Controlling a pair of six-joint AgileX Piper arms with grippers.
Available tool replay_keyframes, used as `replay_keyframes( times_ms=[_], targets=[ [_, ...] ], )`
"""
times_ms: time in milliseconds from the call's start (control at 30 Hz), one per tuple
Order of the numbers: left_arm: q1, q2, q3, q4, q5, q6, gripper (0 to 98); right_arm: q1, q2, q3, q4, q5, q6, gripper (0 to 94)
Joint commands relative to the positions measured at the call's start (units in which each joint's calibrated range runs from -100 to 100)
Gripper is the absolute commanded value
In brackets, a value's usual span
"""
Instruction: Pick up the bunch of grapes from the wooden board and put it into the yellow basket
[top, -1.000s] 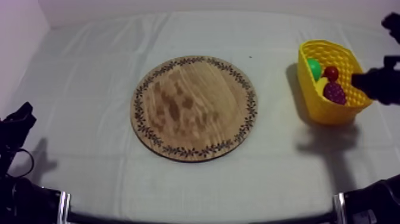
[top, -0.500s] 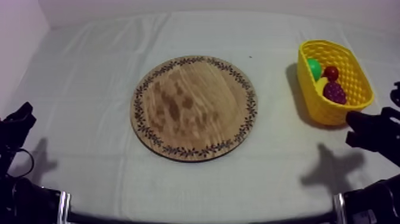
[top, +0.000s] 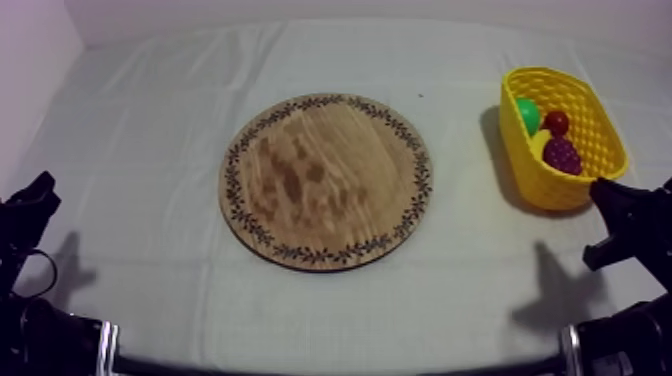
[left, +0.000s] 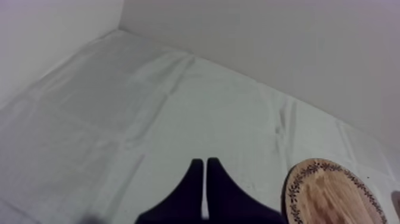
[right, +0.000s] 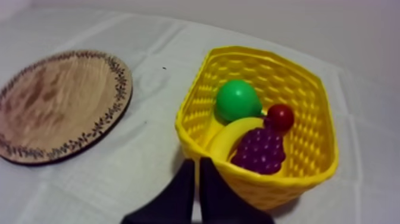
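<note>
The right gripper (right: 198, 162) has its black fingers pressed together on nothing, just short of the near wall of the yellow lattice plastic basket (right: 309, 101) at the table's right edge. Inside lies the purple bunch of grapes (right: 260, 150), touching a yellow banana (right: 229, 136) and a small red fruit (right: 280, 117), with a round green fruit (right: 237, 100) beyond. The left gripper (left: 205, 162) is likewise closed and empty over open grey-white cloth (top: 140, 130). The round wooden board with a patterned rim (top: 325, 182) sits bare mid-table.

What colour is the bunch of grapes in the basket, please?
Dark purple bunch of grapes, clearest in the right wrist view.
</note>
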Motion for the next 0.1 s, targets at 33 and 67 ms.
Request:
replay_keyframes(
  times_ms=[33, 67],
  targets=[
    [0.02, 0.02, -0.04, 0.01, -0.01, 0.01, 0.0, -0.12, -0.05, 0.00, -0.03, -0.22, 0.58, 0.6],
    [0.02, 0.02, -0.04, 0.01, -0.01, 0.01, 0.0, -0.13, -0.08, 0.01, -0.03, -0.23, 0.29, 0.6]
  ],
)
